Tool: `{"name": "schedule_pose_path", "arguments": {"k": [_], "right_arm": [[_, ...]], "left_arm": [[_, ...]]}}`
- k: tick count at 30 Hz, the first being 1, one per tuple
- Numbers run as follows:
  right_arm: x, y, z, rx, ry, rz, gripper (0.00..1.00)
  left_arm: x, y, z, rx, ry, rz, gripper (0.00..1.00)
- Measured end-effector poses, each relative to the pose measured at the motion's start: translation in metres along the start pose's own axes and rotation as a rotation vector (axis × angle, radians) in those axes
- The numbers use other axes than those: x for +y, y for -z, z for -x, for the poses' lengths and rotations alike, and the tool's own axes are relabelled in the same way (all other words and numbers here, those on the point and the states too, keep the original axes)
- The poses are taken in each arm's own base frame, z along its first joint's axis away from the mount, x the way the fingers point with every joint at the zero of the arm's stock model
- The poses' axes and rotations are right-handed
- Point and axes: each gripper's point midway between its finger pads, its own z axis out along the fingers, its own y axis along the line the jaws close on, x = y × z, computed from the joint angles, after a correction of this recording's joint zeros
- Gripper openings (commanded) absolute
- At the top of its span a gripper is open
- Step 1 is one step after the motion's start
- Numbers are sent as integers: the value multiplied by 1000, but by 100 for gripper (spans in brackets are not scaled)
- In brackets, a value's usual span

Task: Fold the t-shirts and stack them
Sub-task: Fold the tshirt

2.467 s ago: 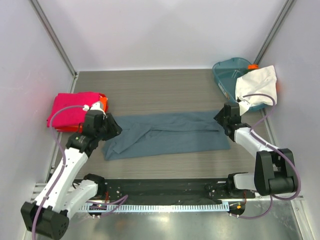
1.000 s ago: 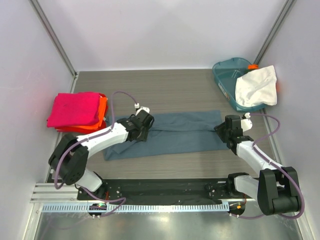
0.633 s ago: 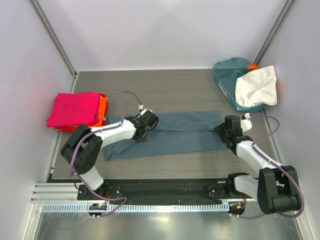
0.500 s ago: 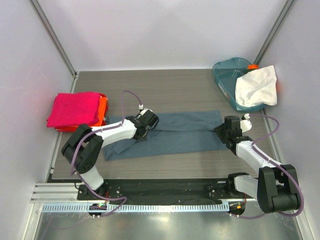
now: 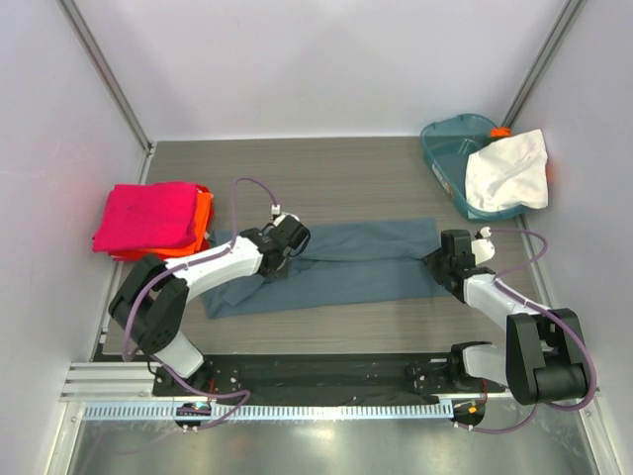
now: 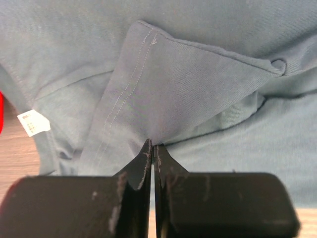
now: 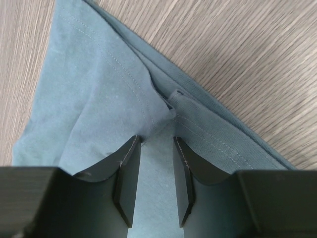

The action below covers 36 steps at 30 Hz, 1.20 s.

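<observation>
Left gripper (image 6: 151, 148) is clamped on a fold of the blue shirt (image 5: 356, 262), frame centre. Right gripper (image 7: 156, 142), jaws apart, straddles its hem

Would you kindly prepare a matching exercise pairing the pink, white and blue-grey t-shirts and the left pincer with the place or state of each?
Column one:
1. blue-grey t-shirt
2. pink t-shirt
3. white t-shirt
4. left pincer

Column two:
A. draped over the teal tub
B. shut on a fold of cloth
C. spread out on the table
D. folded on top of the orange-red t-shirt

Pairs: 1-C, 2-D, 3-A, 4-B
</observation>
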Motion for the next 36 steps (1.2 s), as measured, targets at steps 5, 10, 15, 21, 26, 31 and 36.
{"name": "schedule_pose_path", "arguments": {"k": [5, 10, 15, 21, 26, 31, 36], "right_arm": [[-2, -1, 3, -18, 1, -11, 36], [-1, -6, 6, -31, 6, -28, 39], [3, -8, 11, -50, 11, -24, 39], [11, -12, 18, -64, 21, -19, 38], [15, -15, 20, -71, 25, -17, 17], [12, -18, 18, -67, 34, -27, 1], [26, -16, 32, -98, 48, -10, 1]], "left_arm": [[2, 8, -1, 21, -12, -2, 0], [2, 11, -5, 49, -25, -9, 0], [1, 9, -11, 75, -46, -12, 0], [0, 6, -16, 94, -61, -8, 0], [0, 6, -16, 95, -63, -9, 0], [0, 6, -15, 96, -64, -9, 0], [-1, 6, -17, 106, -70, -15, 0]]}}
